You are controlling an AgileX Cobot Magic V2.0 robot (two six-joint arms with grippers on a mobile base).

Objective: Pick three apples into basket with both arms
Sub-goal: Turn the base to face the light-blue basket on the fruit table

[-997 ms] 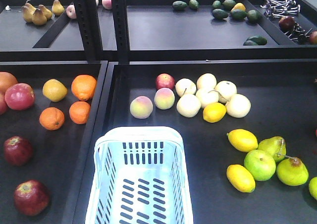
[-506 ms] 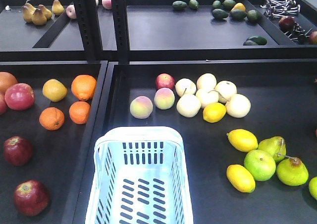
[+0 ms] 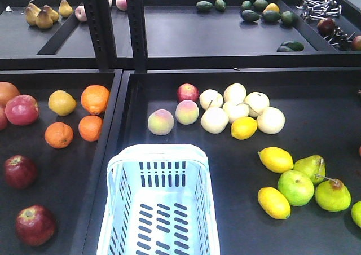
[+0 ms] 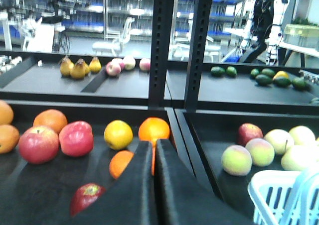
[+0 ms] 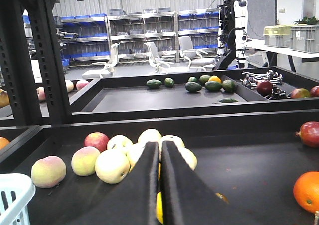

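Two dark maroon apples lie in the left tray, one (image 3: 20, 171) behind the other (image 3: 35, 224). The farther apple also shows in the left wrist view, half hidden by a finger. Another dark red apple (image 3: 326, 26) sits on the back shelf at the right. The pale blue basket (image 3: 158, 149) stands empty at the front of the middle tray. Neither arm appears in the front view. My left gripper (image 4: 153, 144) is shut with nothing in it, left of the basket (image 4: 269, 177). My right gripper (image 5: 160, 144) is shut and empty, facing the pale fruit pile.
Oranges (image 3: 95, 99) and pinker apples (image 3: 21, 109) fill the left tray. Peaches (image 3: 161, 122), pale round fruit (image 3: 237, 108), lemons (image 3: 276, 159) and green fruit (image 3: 296, 187) surround the basket. Two black posts (image 3: 135, 26) and a raised divider (image 3: 115, 119) separate the trays.
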